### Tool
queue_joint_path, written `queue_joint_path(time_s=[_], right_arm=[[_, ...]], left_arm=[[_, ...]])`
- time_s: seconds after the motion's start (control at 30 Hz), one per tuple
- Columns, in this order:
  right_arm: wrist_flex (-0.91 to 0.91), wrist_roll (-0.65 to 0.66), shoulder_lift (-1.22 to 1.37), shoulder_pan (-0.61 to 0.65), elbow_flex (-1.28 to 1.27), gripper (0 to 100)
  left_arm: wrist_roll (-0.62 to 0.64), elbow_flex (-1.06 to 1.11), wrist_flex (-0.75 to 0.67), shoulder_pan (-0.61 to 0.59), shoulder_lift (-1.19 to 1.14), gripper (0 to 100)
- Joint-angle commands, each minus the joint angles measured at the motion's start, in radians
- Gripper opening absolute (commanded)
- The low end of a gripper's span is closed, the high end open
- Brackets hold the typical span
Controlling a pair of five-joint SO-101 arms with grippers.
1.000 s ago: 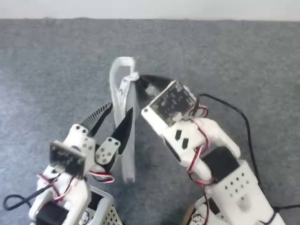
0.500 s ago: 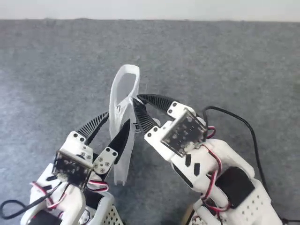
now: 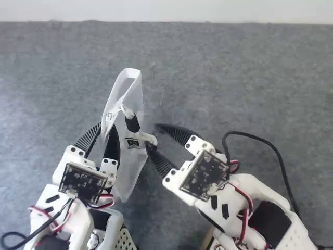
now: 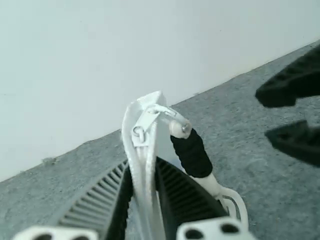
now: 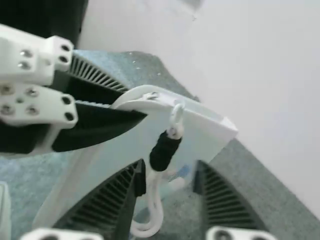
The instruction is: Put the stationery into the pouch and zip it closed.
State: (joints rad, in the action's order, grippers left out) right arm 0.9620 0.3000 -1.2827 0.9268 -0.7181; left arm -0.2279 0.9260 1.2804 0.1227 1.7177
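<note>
Pouch (image 3: 127, 156) clamped in left gripper (image 4: 142, 169), right gripper (image 3: 152, 137) spread just beside.

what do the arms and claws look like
Both arms are white plastic shells with a dark circuit board at the wrist and red, white and black wires. The left claw and right claw have black, ribbed, pointed fingers. A black cable loops off the right arm.
</note>
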Motion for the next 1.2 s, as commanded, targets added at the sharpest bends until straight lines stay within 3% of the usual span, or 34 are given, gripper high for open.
queue_joint_path(time_s=[0.0,0.27,0.77,0.97,1.17], right_arm=[[0.013,-0.011,-0.007,0.038,0.012,20.2],[-0.068,-0.012,0.173,0.035,0.014,20.2],[-0.206,-0.011,0.302,-0.033,0.014,19.6],[-0.3,-0.006,0.318,-0.108,0.014,0.0],[-0.354,-0.011,0.3,-0.219,0.044,0.6]], left_arm=[[-0.014,-0.007,0.0,-0.011,-0.006,1],[-0.015,-0.007,0.023,0.126,-0.005,1],[-0.017,0.001,0.026,0.135,-0.005,1],[-0.035,0.025,0.025,0.135,-0.005,1],[-0.035,0.025,0.025,0.137,-0.005,1]])
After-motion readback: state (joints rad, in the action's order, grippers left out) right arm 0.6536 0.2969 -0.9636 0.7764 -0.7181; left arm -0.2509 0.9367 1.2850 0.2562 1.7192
